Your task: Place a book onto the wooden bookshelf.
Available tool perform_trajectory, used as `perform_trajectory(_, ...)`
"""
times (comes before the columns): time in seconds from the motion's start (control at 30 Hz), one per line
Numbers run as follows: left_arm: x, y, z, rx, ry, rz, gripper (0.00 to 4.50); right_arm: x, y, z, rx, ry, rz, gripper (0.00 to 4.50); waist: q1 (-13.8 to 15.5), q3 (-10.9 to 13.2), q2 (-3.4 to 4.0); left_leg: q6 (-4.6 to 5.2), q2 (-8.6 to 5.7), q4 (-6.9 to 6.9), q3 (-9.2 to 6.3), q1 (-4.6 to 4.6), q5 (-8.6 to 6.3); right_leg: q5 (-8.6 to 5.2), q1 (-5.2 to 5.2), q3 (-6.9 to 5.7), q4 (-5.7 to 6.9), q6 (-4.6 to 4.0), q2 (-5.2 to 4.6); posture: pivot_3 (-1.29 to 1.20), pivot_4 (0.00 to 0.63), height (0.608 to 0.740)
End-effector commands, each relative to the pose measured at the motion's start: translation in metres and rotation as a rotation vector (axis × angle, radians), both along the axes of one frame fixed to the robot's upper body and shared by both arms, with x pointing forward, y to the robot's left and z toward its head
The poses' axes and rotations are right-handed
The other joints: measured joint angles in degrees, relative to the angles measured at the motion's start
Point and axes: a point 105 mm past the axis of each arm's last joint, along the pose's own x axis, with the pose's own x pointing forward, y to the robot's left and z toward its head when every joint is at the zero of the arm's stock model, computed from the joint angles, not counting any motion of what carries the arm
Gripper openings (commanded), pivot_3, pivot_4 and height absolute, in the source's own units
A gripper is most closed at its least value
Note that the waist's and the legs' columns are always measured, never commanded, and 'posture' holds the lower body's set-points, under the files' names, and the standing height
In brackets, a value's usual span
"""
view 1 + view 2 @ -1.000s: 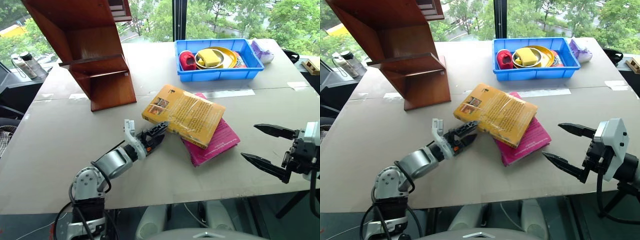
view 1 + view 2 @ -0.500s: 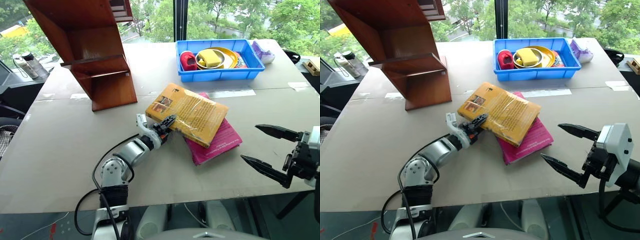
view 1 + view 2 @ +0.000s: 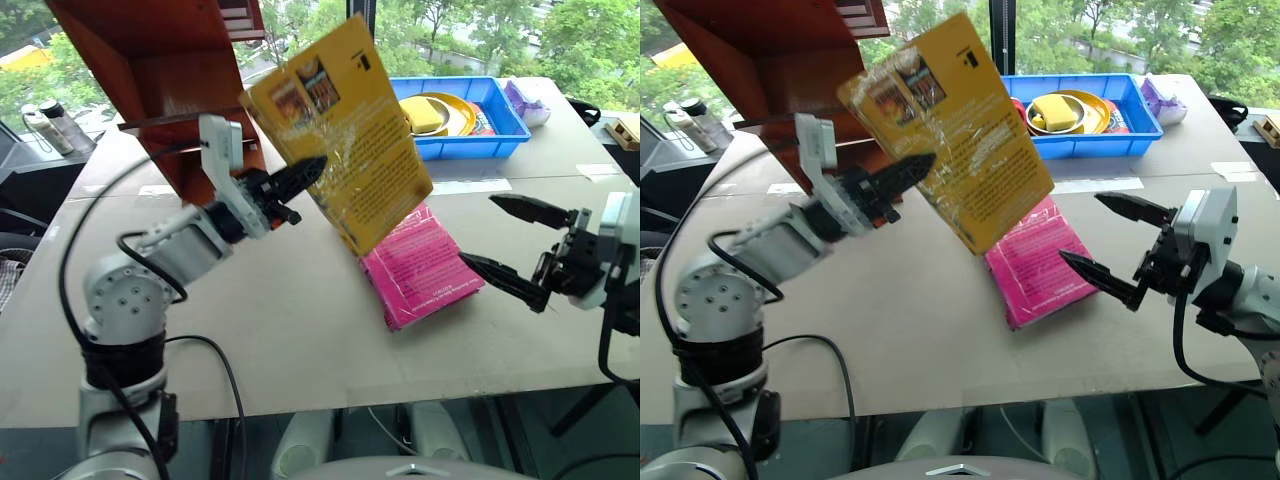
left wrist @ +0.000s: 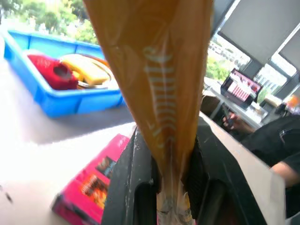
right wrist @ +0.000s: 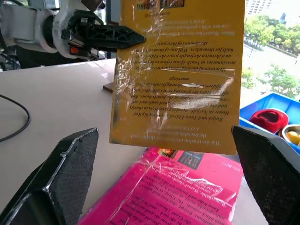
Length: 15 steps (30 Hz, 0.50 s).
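The book (image 3: 340,130) has come up off the pink book (image 3: 420,268) and the table (image 3: 300,320) since a second ago, carried by the left gripper (image 3: 295,180), which has risen from low centre to the upper left of centre in the head views. The yellow-orange paperback now stands nearly upright in the air, tilted with its top edge leaning toward the upper left, its glossy wrap catching the light. The gripper's black fingers (image 4: 140,187) are clamped tight on the book's lower left edge, one on each face, as the left wrist view shows.

The bookshelf (image 3: 170,90) fills the upper left corner of the head views, just behind and left of the raised book; whether the two touch cannot be told.

The pink book lies flat on the table at centre right, below the lifted book's lower corner and apart from it.

The right gripper (image 3: 510,245) has drifted up and inward from the lower right edge to mid right. Its jaws stand wide apart and hold nothing, the lower fingertip hovering over or just beside the pink book's right edge. In the right wrist view, its two fingers (image 5: 61,183) frame both books.

A blue tray (image 3: 500,130) of yellow dishes sits at the upper right, partly hidden behind the book.
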Motion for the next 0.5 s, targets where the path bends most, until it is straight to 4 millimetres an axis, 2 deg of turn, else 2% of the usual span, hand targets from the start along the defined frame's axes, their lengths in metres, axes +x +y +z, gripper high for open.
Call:
perform_trajectory(0.03, -0.012, -0.012, 0.041, 0.335, -0.406, -0.017, 0.24, 0.009, -0.001, 0.018, 0.02, -0.071, 0.0, 4.5, -0.04, 0.01, -0.02, 0.0, 0.0, 0.0, 0.04, 0.02, 0.0, 0.0, 0.0, 0.01, 0.02, 0.0, 0.0, 0.0, 0.15, 0.74)
perform_trajectory(0.13, -0.01, -0.011, 0.066, 0.594, -0.678, 0.033, 0.24, 0.019, -0.006, 0.031, 0.038, -0.113, -0.012, 4.5, -0.13, 0.02, 0.0, -0.02, 0.0, -0.06, 0.11, -0.28, 0.0, 0.0, -0.33, -0.03, -0.03, 0.0, 0.02, 0.0, 0.15, 0.74)
perform_trajectory(0.2, -0.003, -0.007, 0.094, 0.777, -0.91, 0.163, 0.24, 0.025, -0.015, 0.04, 0.049, -0.142, -0.032, 4.5, -0.06, 0.04, -0.02, -0.02, 0.02, -0.06, 0.12, -0.47, 0.0, 0.0, -0.52, -0.03, -0.03, 0.0, 0.0, 0.0, 0.15, 0.74)
perform_trajectory(0.3, 0.001, 0.002, 0.118, 0.942, -1.037, 0.264, 0.24, 0.033, -0.029, 0.051, 0.059, -0.175, -0.066, 4.5, -0.02, 0.05, -0.02, -0.01, 0.0, -0.04, 0.13, -0.68, 0.0, 0.01, -0.67, -0.04, -0.08, 0.01, -0.02, 0.0, 0.15, 0.74)
perform_trajectory(0.4, 0.013, 0.028, 0.126, 1.168, -0.919, 0.364, 0.24, 0.041, -0.042, 0.054, 0.054, -0.195, -0.093, 4.5, -0.17, 0.05, -0.02, 0.01, 0.0, -0.06, 0.16, -0.69, -0.01, 0.01, -0.67, -0.04, -0.14, 0.03, -0.02, 0.0, 0.15, 0.74)
perform_trajectory(0.5, 0.025, 0.084, 0.12, 1.431, -0.641, 0.485, 0.24, 0.049, -0.043, 0.054, 0.053, -0.208, -0.087, 4.5, -1.42, 0.17, 0.12, 0.1, 0.0, -0.07, 0.26, -0.68, -0.07, -0.05, -0.69, -0.03, -0.05, 0.11, 0.01, 0.0, 0.15, 0.74)
